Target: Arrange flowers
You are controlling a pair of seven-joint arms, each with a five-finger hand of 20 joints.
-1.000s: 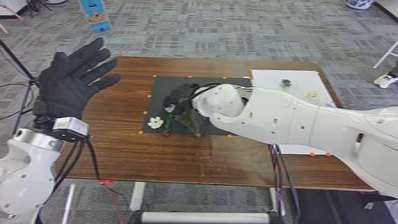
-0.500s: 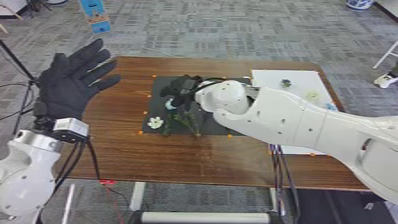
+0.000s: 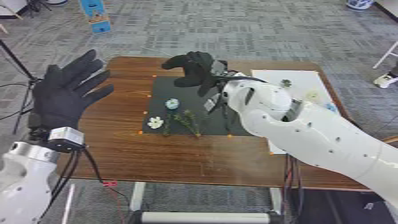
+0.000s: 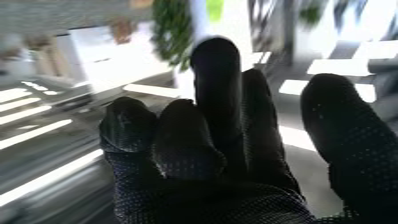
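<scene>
The right robot hand (image 3: 199, 69), partly open and empty, has left the blue flower (image 3: 172, 104) (apparently placed) for the tabletop (image 3: 178, 162)'s far edge.

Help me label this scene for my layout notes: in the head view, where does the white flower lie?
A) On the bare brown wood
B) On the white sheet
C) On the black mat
C: the white flower lies within the black mat, near its left edge.
</scene>
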